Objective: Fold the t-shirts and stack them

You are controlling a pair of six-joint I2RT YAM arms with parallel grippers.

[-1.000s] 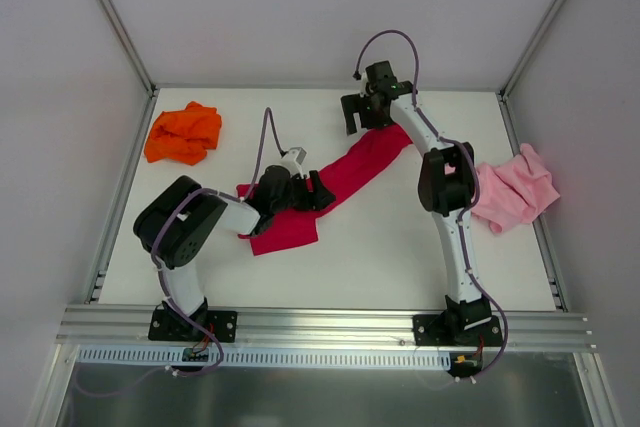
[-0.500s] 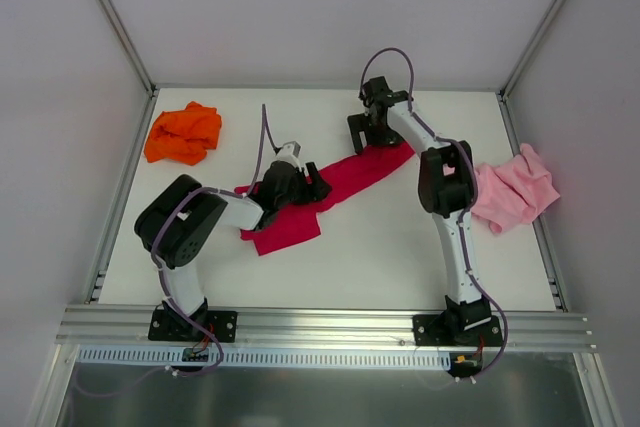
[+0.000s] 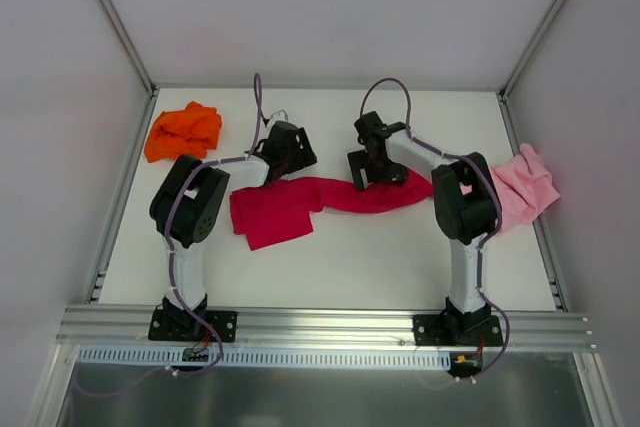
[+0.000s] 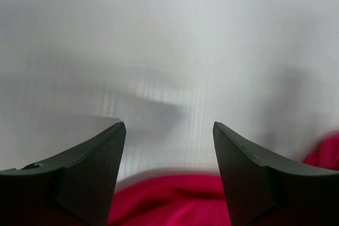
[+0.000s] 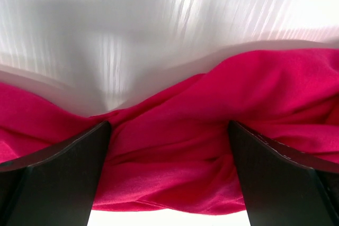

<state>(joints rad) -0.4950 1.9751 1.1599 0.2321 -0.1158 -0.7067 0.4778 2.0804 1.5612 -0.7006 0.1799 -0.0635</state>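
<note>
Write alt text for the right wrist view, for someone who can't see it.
The right claw hangs wide open over a rumpled crimson t-shirt, its two dark fingers framing the cloth at either side. Bare white table fills the top of the picture.

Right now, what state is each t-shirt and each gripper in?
orange t-shirt: crumpled in a heap at the far left, unfolded.
red t-shirt: drawn out in a long wrinkled band, unfolded.
pink t-shirt: crumpled in a heap at the right edge, unfolded.
left gripper: open, nothing between its fingers.
right gripper: open wide over the red t-shirt, not gripping it.
</note>
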